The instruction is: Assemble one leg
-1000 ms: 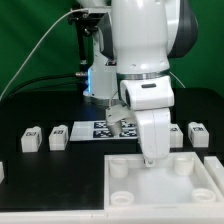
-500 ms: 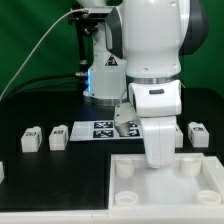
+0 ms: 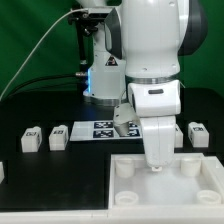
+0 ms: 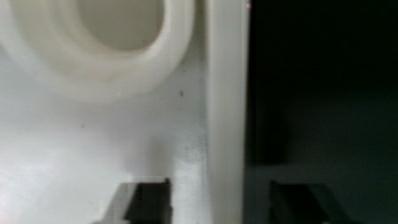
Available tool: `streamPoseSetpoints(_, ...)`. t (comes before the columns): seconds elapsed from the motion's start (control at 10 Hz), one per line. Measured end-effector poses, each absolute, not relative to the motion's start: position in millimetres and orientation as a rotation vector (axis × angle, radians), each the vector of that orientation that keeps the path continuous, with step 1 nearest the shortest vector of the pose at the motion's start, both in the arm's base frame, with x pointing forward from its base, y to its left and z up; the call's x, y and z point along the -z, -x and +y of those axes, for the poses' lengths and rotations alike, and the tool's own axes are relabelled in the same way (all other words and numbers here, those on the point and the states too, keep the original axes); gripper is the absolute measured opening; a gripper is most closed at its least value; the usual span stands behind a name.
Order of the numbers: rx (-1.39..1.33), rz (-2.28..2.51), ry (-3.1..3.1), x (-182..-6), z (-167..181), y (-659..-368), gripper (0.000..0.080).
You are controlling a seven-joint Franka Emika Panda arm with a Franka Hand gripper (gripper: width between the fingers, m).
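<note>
Your gripper point(image 4: 222, 200) is partly open and empty, its fingers point(image 4: 143, 205) either side of the rim of the big white square point(image 3: 160, 195). A leg point(image 3: 58, 135) waits past that square's far edge. It looks light, hard and smooth, so pinch its flat sides.

- The arm point(image 3: 150, 45) reached steeply down, with the wrist nearly vertical.
- The gripper point(image 3: 154, 160) pointed straight downward, held low.
- In the wrist view its two dark fingers point(image 4: 146, 202) stood partly apart.

Arm point(image 3: 155, 80) low over white square part point(image 3: 128, 187); leg point(image 3: 59, 135) beside marker board point(image 3: 98, 130).
</note>
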State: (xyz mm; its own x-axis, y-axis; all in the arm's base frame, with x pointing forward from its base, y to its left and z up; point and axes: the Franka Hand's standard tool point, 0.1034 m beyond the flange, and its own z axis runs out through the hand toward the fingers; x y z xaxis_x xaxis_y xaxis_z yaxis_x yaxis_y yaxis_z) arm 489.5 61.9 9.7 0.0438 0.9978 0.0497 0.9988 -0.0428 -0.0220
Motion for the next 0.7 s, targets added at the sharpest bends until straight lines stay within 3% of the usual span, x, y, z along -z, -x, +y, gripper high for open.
streamPoseSetpoints(0.1,0.032,-2.137,2.233,-9.7,61.7,-489.5,0.0392)
streamPoseSetpoints(0.3,0.032,-2.136,2.234,-9.7,61.3,-489.5,0.0624)
streamPoseSetpoints(0.7,0.032,-2.135,2.235,-9.6,60.8,-489.5,0.0648)
